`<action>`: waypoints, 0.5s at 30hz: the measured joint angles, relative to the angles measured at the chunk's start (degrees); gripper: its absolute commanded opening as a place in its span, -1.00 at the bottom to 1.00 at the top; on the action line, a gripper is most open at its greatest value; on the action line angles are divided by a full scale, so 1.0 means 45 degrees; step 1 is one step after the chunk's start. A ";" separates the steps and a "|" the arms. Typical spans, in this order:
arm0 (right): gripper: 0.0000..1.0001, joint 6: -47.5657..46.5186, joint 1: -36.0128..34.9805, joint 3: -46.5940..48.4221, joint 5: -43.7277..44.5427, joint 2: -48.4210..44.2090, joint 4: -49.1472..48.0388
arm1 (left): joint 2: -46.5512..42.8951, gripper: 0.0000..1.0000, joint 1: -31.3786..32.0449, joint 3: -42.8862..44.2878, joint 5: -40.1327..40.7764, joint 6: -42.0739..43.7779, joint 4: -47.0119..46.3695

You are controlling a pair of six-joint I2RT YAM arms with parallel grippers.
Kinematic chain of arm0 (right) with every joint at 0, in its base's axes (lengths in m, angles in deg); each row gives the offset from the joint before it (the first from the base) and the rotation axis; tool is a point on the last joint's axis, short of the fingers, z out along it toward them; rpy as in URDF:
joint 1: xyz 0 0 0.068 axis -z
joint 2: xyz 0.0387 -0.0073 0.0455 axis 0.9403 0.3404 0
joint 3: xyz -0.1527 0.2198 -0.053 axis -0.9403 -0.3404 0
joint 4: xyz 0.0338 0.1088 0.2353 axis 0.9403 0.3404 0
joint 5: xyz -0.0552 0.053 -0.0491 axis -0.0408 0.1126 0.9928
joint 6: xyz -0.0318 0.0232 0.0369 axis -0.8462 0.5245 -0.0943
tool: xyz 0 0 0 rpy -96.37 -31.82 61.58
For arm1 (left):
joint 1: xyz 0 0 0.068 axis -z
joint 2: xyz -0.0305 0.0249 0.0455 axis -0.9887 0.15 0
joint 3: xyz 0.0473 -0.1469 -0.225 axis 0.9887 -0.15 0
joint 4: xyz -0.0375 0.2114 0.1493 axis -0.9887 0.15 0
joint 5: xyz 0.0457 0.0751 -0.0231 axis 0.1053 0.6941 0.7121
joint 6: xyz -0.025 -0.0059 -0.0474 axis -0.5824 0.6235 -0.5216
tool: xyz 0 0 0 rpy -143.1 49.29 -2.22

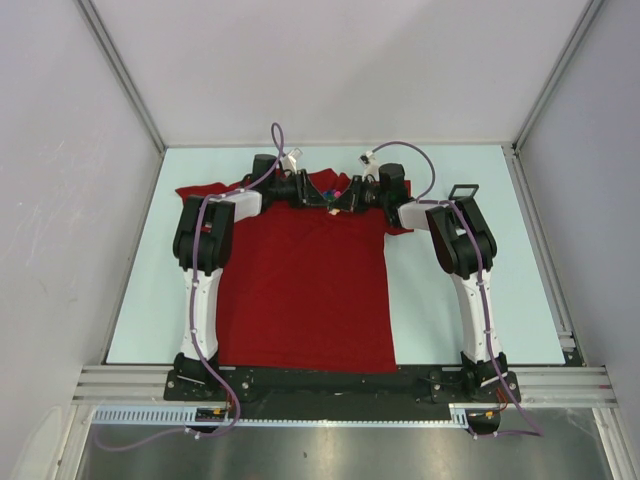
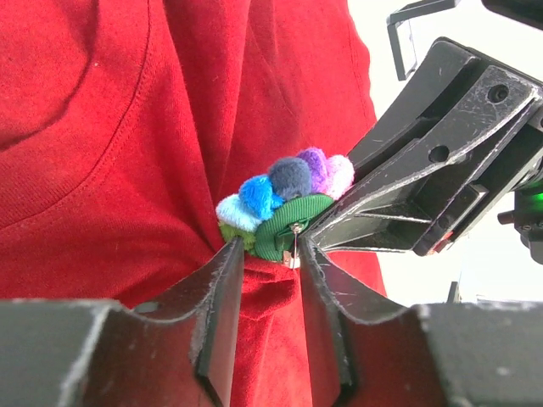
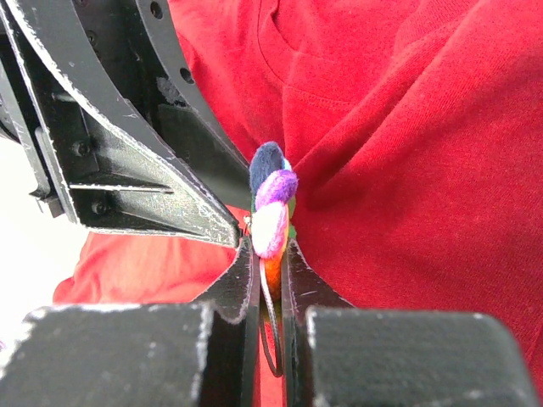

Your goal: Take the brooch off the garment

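The dark-red garment (image 1: 305,290) lies flat on the pale table, collar at the far end. The brooch (image 1: 334,188), a cluster of soft coloured balls on a green backing, sits near the collar between both grippers. My right gripper (image 3: 270,246) is shut on the brooch (image 3: 273,199), edge-on between its jaws. My left gripper (image 2: 270,250) is part open at the brooch's metal clasp. The right gripper's fingers (image 2: 407,186) reach in from the right. The neck label is hidden.
A small black rectangular frame (image 1: 463,190) stands on the table (image 1: 470,300) right of the right arm, and also shows in the left wrist view (image 2: 403,34). Grey walls enclose the table on three sides. An aluminium rail (image 1: 340,385) runs along the near edge.
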State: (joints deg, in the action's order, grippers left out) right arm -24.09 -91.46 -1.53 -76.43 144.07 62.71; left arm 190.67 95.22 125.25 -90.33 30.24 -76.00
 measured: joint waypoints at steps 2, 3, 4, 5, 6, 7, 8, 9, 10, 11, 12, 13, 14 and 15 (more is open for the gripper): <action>-1.00 0.0049 0.0005 0.0000 -0.0019 0.0019 -0.0019 | 0.0000 -0.30 0.0000 0.0000 0.0034 0.0005 0.0053; -1.00 0.0053 0.0005 0.0000 -0.0029 0.0024 -0.0019 | 0.0000 -0.30 0.0000 0.0000 0.0034 0.0010 0.0102; -1.00 0.0053 0.0000 0.0000 -0.0029 0.0024 -0.0019 | 0.0000 -0.31 0.0000 0.0000 0.0039 0.0010 0.0121; -1.00 0.0053 0.0000 0.0000 -0.0029 0.0024 -0.0019 | 0.0000 -0.31 0.0000 0.0005 0.0053 0.0010 0.0146; -1.00 0.0053 0.0000 0.0000 -0.0029 0.0024 -0.0019 | 0.0000 -0.31 0.0000 0.0010 0.0068 0.0019 0.0175; -1.00 0.0049 -0.0005 0.0000 -0.0029 0.0024 -0.0019 | 0.0000 -0.33 0.0000 0.0015 0.0087 0.0029 0.0228; -1.00 0.0034 -0.0015 0.0000 -0.0024 0.0024 -0.0019 | 0.0000 -0.34 0.0000 0.0039 0.0107 0.0029 0.0321; -1.00 0.0024 -0.0029 0.0000 -0.0015 0.0024 -0.0019 | 0.0000 -0.35 0.0000 0.0087 0.0136 0.0034 0.0432; -1.00 0.0005 -0.0044 0.0000 0.0005 0.0024 -0.0019 | 0.0000 -0.38 0.0000 0.0131 0.0155 0.0039 0.0529; -1.00 -0.0053 -0.0058 0.0000 0.0029 0.0024 -0.0024 | 0.0000 -0.39 0.0000 0.0185 0.0175 0.0073 0.0636; -1.00 -0.0102 -0.0068 0.0000 0.0073 0.0024 -0.0024 | 0.0000 -0.41 0.0005 0.0228 0.0223 0.0102 0.0709; -1.00 -0.0185 -0.0078 0.0000 0.0087 0.0024 -0.0029 | 0.0000 -0.45 0.0015 0.0282 0.0301 0.0126 0.0821; -1.00 -0.0248 -0.0087 0.0000 0.0121 0.0024 -0.0029 | 0.0000 -0.47 0.0039 0.0345 0.0384 0.0141 0.0976; -1.00 -0.0287 -0.0097 0.0000 0.0160 0.0024 -0.0029 | 0.0000 -0.49 0.0058 0.0437 0.0466 0.0175 0.1166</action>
State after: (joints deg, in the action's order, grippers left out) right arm -25.38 -91.90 -1.53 -75.71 144.18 62.58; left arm 190.67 95.48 127.21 -88.23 31.03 -70.75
